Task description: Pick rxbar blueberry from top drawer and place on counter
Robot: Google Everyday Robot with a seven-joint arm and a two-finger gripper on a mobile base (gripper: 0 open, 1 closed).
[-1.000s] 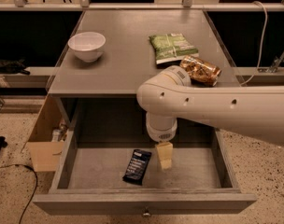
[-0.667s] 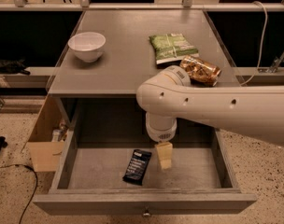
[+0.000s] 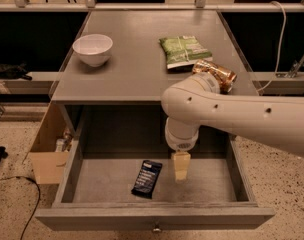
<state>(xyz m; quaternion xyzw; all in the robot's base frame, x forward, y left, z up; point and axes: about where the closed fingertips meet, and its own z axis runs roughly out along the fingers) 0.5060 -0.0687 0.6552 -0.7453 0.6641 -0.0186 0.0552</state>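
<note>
End effector [image 3: 181, 167] hangs inside the open top drawer [image 3: 107, 186], just right of the rxbar blueberry [image 3: 147, 178] and slightly above the floor. Whether it is apart or together cannot be told from this angle. The bar lies flat and free on the drawer floor, towards the front, tilted a little.

The step in hand looks like the reach, with the bar not yet grasped. The next move probably calls for a short shift left until the end effector sits over the bar. It would then descend and close across the narrow width, since so flat a wrapper offers little to catch.

Up and left of the bar, a white bowl [image 3: 92, 49] stands on the desk [image 3: 137, 71], where the bar must end up. Up and right of the bar lie a green snack bag [image 3: 184, 51] and a crinkly golden packet [image 3: 218, 74], the latter partly behind the arm [image 3: 242, 116].

Pale print lines show on the bar's dark wrapper, but none can be read. The bag's lettering is equally illegible.
</note>
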